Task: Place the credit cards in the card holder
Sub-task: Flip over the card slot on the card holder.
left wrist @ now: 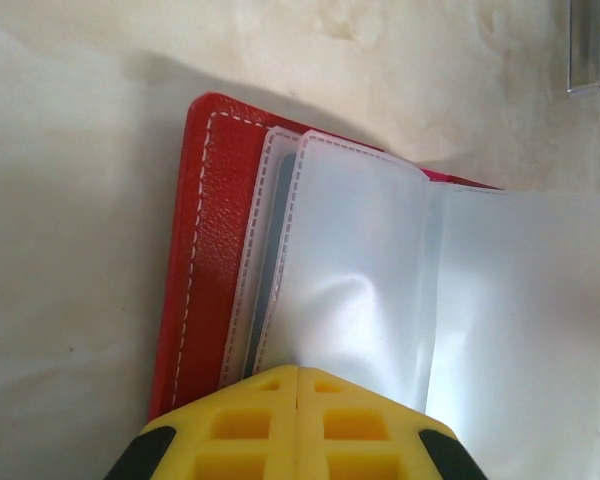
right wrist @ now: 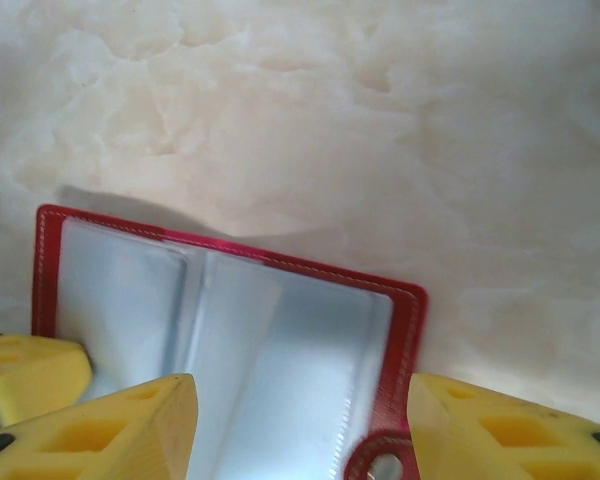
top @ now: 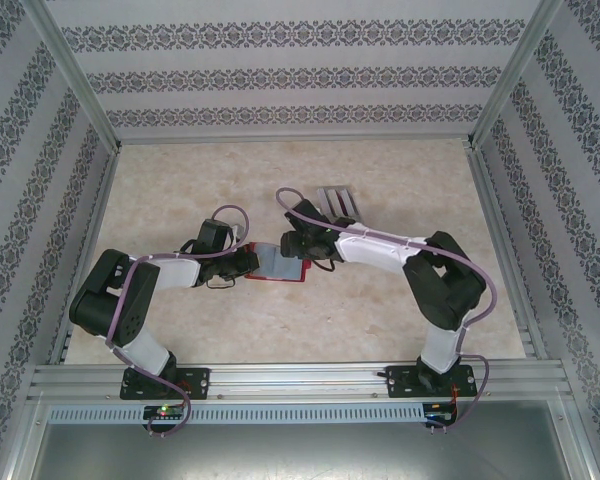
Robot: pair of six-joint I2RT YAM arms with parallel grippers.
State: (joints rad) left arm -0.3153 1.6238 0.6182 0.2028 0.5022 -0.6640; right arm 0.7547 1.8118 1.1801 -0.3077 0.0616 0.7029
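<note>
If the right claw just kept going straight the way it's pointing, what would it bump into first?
Most likely the open red card holder: its clear pockets lie directly ahead, between the right gripper's open jaws. Exact depth is hard to judge.

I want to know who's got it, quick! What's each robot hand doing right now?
Left gripper: shut, pinching a clear pocket of the card holder.
Right gripper: open, holding nothing.
</note>
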